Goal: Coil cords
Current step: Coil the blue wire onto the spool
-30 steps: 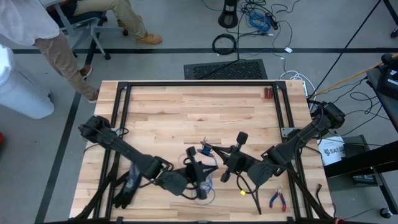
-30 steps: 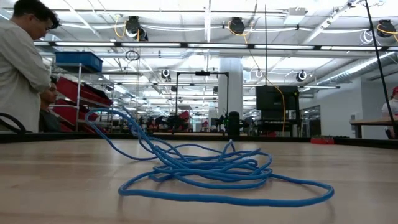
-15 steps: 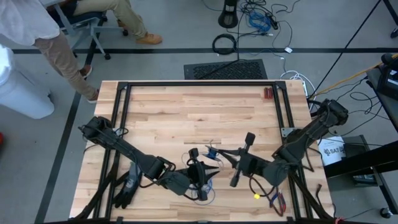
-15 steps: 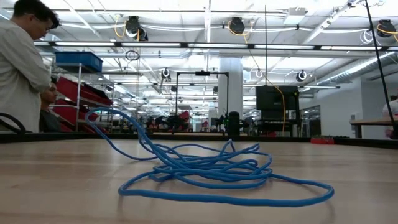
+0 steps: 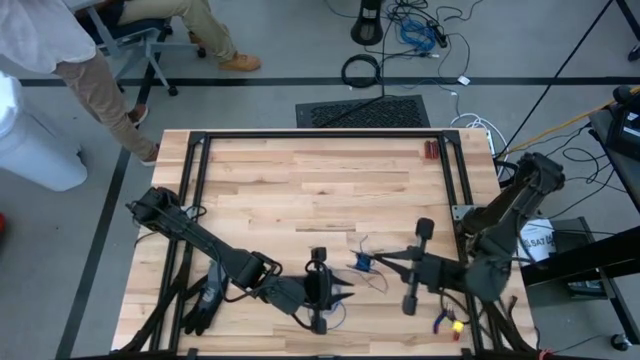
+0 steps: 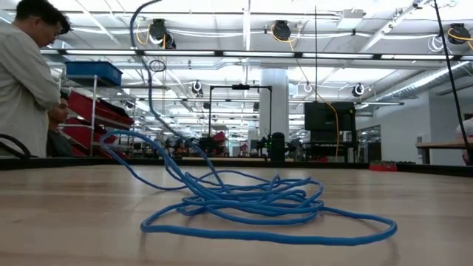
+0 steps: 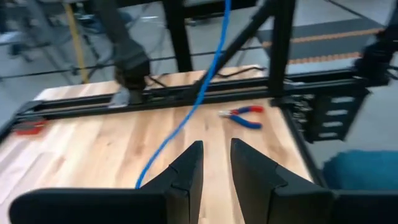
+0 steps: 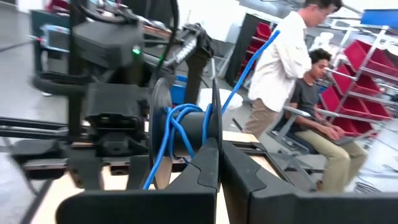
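Right hand, clamped on the cord's spool, has carried it away from the left hand, whose fingers have parted. Cord trails from the spool back toward the left hand, so winding seems underway.

Cord on table between left pincer and right pincer.

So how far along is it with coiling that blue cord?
Partway at best, I'd guess. Done: a few turns of blue cord sit on the spool pinched in the right gripper. In hand: a strand rises off the table, running past the open left gripper. Left: most of the cord lies in a loose tangle on the wood.
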Action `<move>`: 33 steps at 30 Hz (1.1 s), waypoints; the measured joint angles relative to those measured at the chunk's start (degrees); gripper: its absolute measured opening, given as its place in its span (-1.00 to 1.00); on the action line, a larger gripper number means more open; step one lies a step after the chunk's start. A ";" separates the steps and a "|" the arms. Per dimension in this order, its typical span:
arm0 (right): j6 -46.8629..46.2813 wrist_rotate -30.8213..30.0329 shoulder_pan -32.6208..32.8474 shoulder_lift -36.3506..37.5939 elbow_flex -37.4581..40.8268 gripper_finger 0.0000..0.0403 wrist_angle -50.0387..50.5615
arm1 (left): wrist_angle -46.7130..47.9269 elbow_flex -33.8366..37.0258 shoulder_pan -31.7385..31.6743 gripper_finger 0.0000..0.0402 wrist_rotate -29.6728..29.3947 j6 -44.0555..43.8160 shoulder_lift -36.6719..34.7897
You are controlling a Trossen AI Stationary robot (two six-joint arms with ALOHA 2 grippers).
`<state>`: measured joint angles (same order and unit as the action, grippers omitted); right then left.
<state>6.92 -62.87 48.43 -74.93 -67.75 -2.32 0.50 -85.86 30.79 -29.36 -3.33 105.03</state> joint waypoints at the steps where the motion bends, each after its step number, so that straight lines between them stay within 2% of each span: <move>1: 0.00 0.10 0.66 0.32 0.00 -1.00 0.30 | 0.02 0.00 0.00 -0.56 0.90 0.79 0.00; 11: 1.75 0.15 4.37 1.35 0.00 -1.00 0.48 | 2.16 0.00 0.34 -0.56 2.79 2.21 0.00; 17: 1.95 0.13 4.50 1.35 0.00 -1.00 0.46 | 2.95 0.00 0.45 -0.56 6.84 2.16 0.00; 33: 1.86 0.13 4.50 1.35 0.00 -1.00 0.43 | 2.93 0.00 0.47 -0.56 6.78 -3.67 0.00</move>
<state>8.78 -62.74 52.93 -73.58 -67.75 -1.89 3.43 -85.86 31.25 -22.59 -7.00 105.03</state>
